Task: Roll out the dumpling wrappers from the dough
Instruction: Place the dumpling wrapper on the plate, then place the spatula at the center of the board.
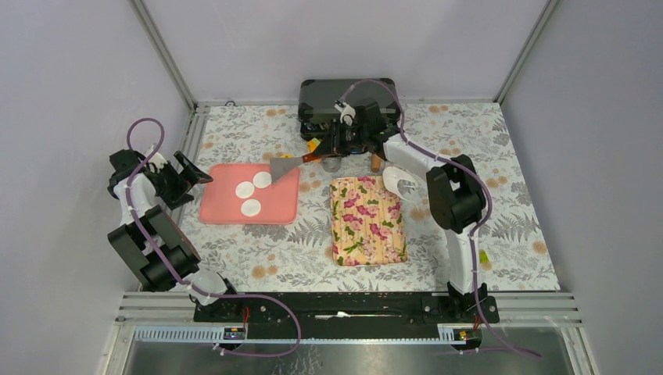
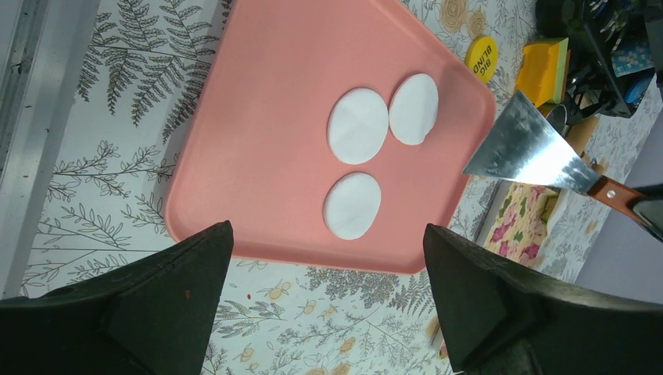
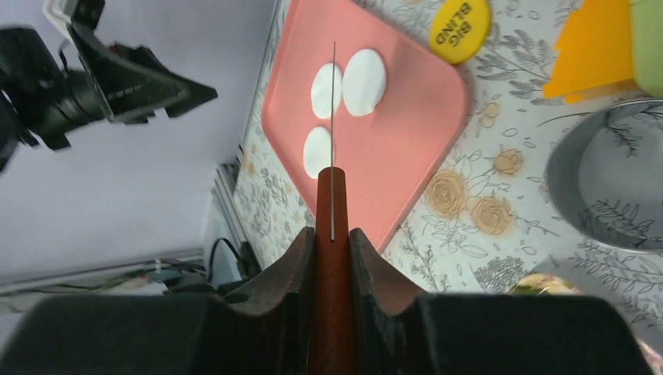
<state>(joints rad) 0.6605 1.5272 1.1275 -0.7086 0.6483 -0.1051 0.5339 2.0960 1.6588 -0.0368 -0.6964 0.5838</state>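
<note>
We lose part of the silver tin (image 3: 610, 180) off the right edge; the scraper handle (image 3: 332, 312) is buried inside the right gripper (image 3: 332, 238).

Left arm (image 1: 152, 254), right arm (image 1: 453, 199): black joints, white links, purple cables (image 1: 145, 120), black jaws.

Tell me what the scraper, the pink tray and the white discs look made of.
The scraper: blade looks like bare metal, shiny and reflective; handle reddish-brown, probably wood. The pink tray: likely plastic, smooth matte with moulded rounded corners. The white discs: apparently soft dough, thin, matte, edges slightly uneven.
</note>
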